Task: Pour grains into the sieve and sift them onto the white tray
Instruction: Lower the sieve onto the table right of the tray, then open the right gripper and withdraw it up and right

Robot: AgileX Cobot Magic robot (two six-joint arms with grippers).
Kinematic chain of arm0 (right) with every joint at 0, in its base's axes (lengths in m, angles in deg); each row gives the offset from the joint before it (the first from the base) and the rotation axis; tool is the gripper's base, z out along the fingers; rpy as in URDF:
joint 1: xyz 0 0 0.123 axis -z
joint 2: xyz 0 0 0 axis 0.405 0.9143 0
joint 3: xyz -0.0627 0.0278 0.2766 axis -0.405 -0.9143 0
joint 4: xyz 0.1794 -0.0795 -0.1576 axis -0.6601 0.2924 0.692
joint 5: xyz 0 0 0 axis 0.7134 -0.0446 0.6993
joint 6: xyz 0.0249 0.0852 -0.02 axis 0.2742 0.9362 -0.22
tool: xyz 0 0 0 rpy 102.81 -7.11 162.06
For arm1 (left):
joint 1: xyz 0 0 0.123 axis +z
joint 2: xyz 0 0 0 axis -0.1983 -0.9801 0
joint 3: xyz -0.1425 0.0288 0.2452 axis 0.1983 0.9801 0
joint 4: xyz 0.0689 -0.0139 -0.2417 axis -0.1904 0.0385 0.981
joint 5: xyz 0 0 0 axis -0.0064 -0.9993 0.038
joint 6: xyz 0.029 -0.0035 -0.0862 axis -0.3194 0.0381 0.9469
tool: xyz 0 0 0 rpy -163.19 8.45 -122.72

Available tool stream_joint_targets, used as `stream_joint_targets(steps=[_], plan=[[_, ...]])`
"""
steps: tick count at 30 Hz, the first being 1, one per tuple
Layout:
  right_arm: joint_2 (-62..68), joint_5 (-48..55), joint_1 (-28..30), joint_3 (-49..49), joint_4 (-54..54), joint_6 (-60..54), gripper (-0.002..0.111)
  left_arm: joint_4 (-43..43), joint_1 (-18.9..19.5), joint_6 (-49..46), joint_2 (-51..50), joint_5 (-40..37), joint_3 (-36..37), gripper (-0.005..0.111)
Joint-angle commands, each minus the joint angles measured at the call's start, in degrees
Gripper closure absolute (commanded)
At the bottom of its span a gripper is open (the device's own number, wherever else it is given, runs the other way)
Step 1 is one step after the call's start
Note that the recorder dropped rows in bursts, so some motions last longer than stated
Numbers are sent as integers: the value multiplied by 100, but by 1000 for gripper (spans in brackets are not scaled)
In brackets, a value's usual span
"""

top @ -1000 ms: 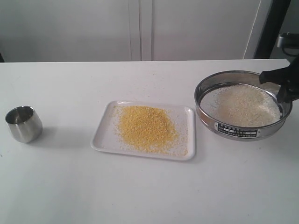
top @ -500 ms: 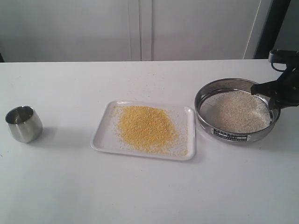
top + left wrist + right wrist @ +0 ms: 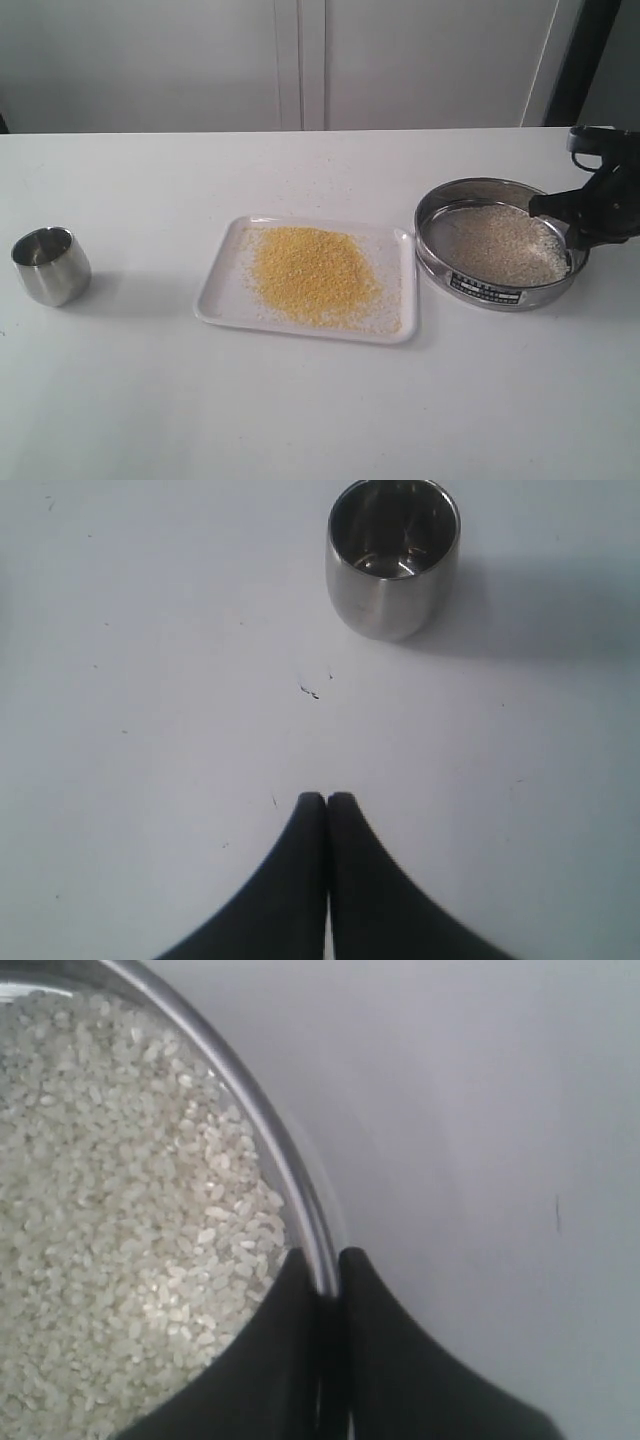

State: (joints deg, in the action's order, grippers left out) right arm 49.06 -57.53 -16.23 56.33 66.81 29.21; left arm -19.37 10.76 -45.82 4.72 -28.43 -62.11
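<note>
The sieve, a shallow steel ring with a dark label plate, sits on the table right of the white tray. Whitish rice-like grains fill its mesh; they also show in the right wrist view. A pile of fine yellow grains lies on the tray. My right gripper is shut on the sieve's right rim, one finger inside and one outside. My left gripper is shut on nothing, hovering over bare table near the steel cup.
The small steel cup stands at the table's left side. A white wall with panel seams runs behind the table, and a dark post stands at the far right.
The right gripper has lowered the sieve from a raised, tilted position down to the table beside the tray. The left gripper and the cup have not moved.
</note>
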Motion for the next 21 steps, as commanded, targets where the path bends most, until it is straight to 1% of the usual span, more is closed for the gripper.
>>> stream_joint_targets(steps=[1, 4, 13, 15, 18, 21], plan=[[121, -235, 41, 16, -3, -116, 108, 40, -20, 12, 50, -26, 48, 107], [199, -209, 41, 16, 10, -127, 104, 40, -20, 12, 50, -26, 48, 107], [21, -141, 41, 16, 10, -127, 67, 40, -20, 12, 50, -26, 48, 107], [-125, -92, 41, 16, 10, -127, 60, 40, -20, 12, 50, -26, 48, 107], [-373, -1, 41, 16, 10, -148, 55, 40, -20, 12, 50, -26, 48, 107], [-626, 170, 41, 16, 10, -148, 55, 40, -20, 12, 50, -26, 48, 107]])
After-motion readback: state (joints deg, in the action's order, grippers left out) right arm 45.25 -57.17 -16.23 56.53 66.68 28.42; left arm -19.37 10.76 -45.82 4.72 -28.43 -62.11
